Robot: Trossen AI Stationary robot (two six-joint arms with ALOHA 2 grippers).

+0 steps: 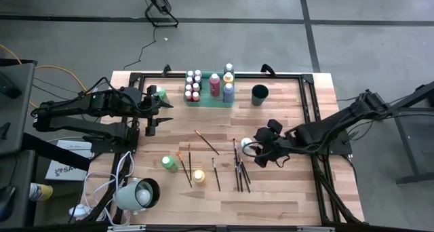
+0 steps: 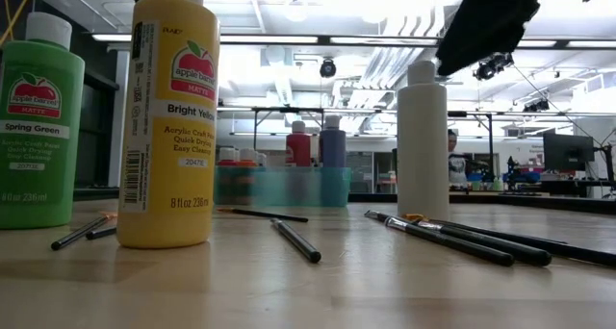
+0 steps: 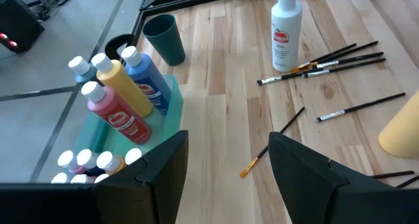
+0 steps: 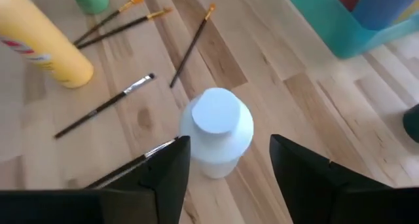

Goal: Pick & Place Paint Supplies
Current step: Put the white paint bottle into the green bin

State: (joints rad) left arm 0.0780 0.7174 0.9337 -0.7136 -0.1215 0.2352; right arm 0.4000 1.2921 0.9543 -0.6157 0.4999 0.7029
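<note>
Nearest, standing on the bench (image 1: 285,191): yellow bottle (image 2: 166,117) and green bottle (image 2: 37,127), paintbrushes (image 1: 239,169) strewn between. Farther, hovering above the upright white bottle (image 4: 216,129): right claw (image 4: 229,168), spread, not touching. Beyond, in the green tray (image 1: 207,100): more bottles. At the far left edge: left claw (image 1: 154,110), spread, empty.

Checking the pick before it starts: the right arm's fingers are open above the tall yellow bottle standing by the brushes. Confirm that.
Wrong bottle. The right gripper hangs with open fingers above the white bottle, as the right wrist view shows. The yellow bottle stands farther off, beyond the paintbrushes.
</note>
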